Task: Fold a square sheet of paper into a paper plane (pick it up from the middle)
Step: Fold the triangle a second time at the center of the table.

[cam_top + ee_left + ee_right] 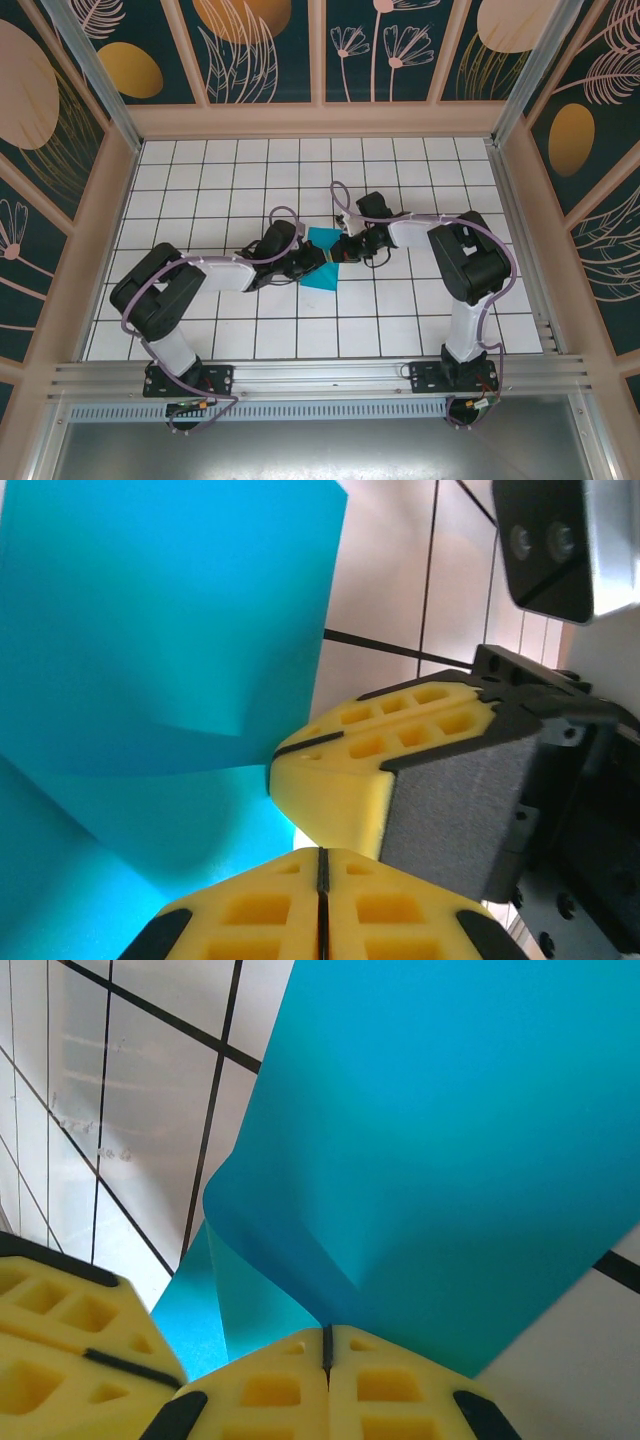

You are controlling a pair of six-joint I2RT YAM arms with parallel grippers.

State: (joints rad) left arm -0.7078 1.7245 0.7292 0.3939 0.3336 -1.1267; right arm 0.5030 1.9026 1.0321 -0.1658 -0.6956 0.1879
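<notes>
Smooth matt paper sheet (430, 1140), glossy tiled table (200, 170)

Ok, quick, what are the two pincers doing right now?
Left pincer: closed, pinching the blue paper sheet.
Right pincer: closed, pinching the same sheet.

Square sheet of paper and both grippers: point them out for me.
square sheet of paper (320, 276), top external view, its lower flat part.
left gripper (320, 852), left wrist view, seam between shut fingertips.
right gripper (326, 1332), right wrist view, seam between shut fingertips.
</notes>
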